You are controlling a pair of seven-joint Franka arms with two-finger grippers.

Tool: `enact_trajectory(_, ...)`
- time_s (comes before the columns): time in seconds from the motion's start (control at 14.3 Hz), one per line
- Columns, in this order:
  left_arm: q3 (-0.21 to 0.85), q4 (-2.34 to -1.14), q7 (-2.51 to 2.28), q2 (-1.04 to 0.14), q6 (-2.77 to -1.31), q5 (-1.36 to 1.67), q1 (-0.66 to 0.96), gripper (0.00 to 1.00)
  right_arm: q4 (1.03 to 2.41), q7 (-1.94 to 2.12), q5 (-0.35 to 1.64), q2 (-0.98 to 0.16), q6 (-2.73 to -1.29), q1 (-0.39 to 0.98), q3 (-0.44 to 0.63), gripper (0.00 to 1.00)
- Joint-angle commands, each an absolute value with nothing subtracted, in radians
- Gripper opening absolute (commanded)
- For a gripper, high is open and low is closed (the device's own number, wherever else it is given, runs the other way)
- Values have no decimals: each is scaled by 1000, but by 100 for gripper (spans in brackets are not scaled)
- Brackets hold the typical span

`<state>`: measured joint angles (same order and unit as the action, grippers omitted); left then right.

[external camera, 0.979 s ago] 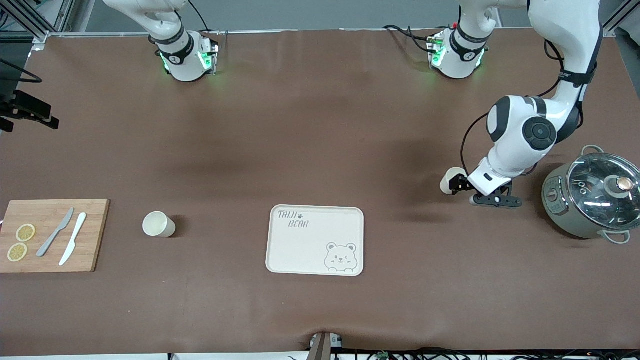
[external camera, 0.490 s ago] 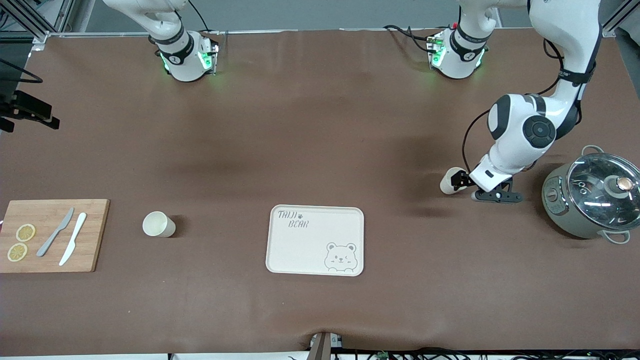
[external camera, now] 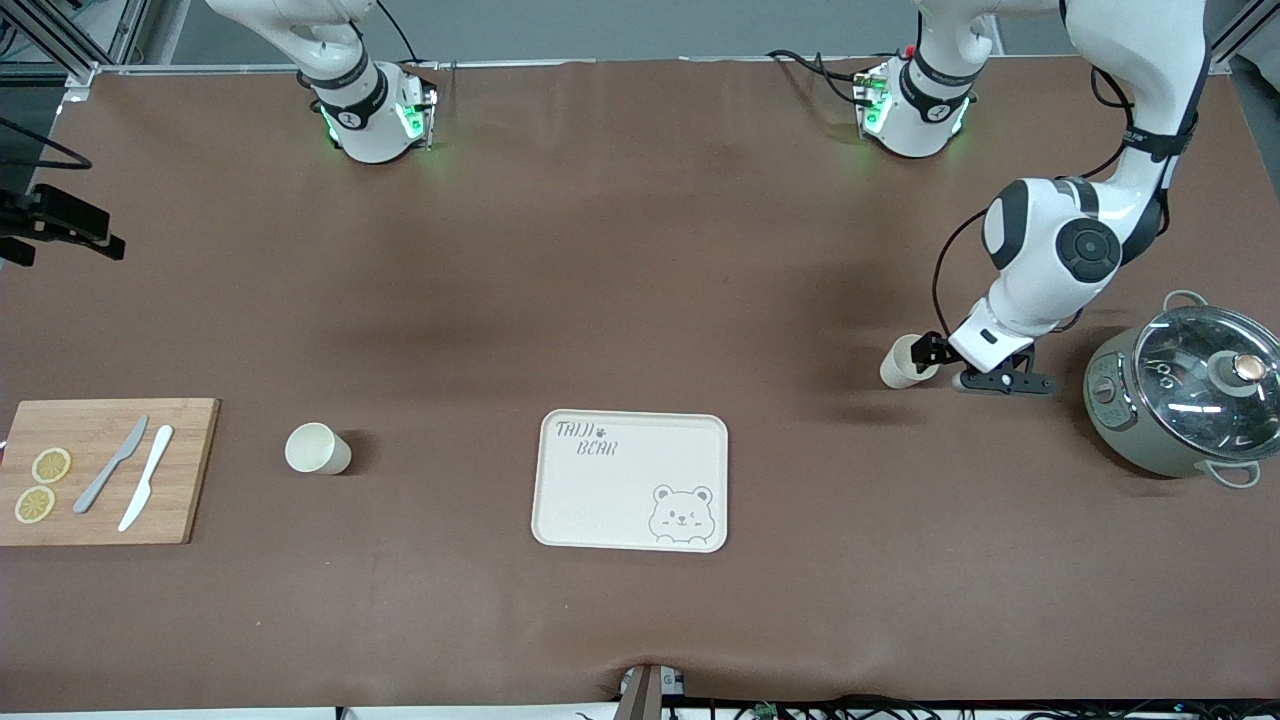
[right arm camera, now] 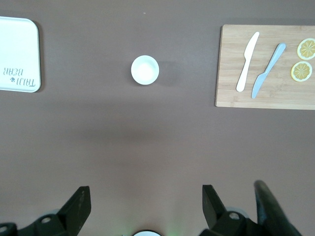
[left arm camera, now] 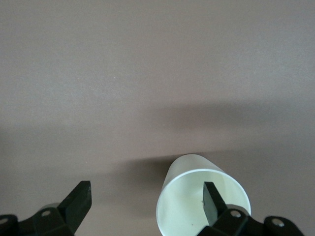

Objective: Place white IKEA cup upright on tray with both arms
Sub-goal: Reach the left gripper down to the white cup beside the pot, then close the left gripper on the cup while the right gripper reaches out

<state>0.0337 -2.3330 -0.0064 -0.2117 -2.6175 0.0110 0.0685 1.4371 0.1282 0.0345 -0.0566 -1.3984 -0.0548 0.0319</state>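
A white cup (external camera: pixel 898 368) sits on the brown table toward the left arm's end, farther from the front camera than the tray (external camera: pixel 560 520). My left gripper (external camera: pixel 932 352) is low at the cup's mouth and open. In the left wrist view one finger (left arm camera: pixel 212 201) is inside the cup (left arm camera: pixel 189 201), and the other is well clear of it. I cannot tell whether the cup is upright or tilted. A second white cup (external camera: pixel 318 448) stands upright toward the right arm's end. My right gripper (right arm camera: pixel 145 196) is open and empty, waiting high over the table near its base.
A grey-green pot with a glass lid (external camera: pixel 1185 400) stands close to the left arm's wrist. A wooden cutting board (external camera: pixel 100 470) with two knives and lemon slices lies at the right arm's end. Bare brown table lies between the cups and the tray.
My left gripper and wrist have shifted a little toward the robots' bases. The cup stays in about the same place. Nothing else has moved.
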Motion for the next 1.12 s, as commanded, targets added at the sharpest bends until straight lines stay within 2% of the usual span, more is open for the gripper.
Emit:
enact_trajectory(0.0, 41, -2382, 8, -189, -2666, 14, 60, 100, 1502, 118, 23, -48, -1445, -45, 26, 100)
enact_trajectory(0.35, 41, -2391, 8, -218, -2717, 14, 60, 100, 1572, 115, 21, -51, -1563, -40, 26, 100)
enact_trajectory(0.77, 43, -2391, 8, -238, -2737, 14, 64, 100, 1730, 115, 21, -48, -1758, -43, 26, 100)
enact_trajectory(1.05, 43, -2391, 8, -241, -2738, 14, 66, 100, 1794, 115, 23, -49, -1830, -40, 26, 100)
